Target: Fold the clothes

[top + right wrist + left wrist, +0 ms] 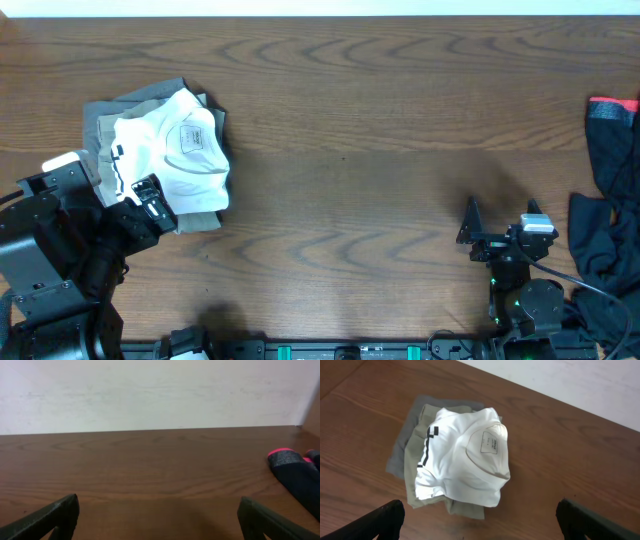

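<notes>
- The clothes [165, 150] lay in two lots on the table [360, 120]: a folded stack towards the left end and a loose dark heap at the right edge.
- On top of the stack we saw a white T-shirt [462, 460], its collar and neck label facing up and a black marking along one fold.
- Under it sat a khaki piece [417, 492], and under that a grey piece [402, 455] whose edge stuck out on one side.
- The black garments [610, 210] were crumpled, one with a pink-red band at its far end, and partly cut off by the frame.
- The left gripper [480, 520] hung high above the table, well over the stack's height, jaws spread wide and gripping nothing.
- From overhead one of its fingers overlapped the stack's corner; it did not touch.
- The right gripper [159, 510] stood over bare wood near the table's front edge, close to the black garments but apart from them, its jaws likewise wide apart and empty.
</notes>
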Robot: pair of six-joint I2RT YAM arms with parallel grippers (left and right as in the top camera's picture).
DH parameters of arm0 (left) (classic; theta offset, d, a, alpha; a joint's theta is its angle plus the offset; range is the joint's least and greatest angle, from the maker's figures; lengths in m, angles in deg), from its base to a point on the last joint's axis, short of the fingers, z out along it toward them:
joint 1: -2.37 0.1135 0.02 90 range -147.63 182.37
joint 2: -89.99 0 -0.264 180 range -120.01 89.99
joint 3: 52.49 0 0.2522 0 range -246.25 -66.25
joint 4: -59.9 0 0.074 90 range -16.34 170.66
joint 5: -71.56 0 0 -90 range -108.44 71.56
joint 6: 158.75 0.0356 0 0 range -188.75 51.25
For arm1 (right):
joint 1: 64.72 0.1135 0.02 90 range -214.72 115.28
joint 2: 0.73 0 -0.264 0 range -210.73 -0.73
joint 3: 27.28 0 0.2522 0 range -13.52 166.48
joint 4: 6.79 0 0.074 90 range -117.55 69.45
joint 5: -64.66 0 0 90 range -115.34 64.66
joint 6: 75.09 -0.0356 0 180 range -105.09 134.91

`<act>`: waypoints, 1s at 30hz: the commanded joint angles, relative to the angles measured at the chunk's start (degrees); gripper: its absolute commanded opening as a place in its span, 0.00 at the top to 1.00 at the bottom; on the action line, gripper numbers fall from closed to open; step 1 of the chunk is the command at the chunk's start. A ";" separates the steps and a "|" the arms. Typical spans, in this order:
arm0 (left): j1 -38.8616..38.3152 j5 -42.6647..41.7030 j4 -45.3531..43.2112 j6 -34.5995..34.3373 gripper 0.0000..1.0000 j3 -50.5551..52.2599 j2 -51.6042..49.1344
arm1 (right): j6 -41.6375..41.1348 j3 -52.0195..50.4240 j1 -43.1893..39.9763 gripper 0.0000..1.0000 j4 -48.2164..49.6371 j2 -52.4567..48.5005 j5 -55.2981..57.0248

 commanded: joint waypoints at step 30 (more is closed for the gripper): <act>-5.14 0.55 -57.16 -2.25 0.02 58.25 45.79 | 0.52 -0.04 -0.17 0.01 -0.24 0.31 0.83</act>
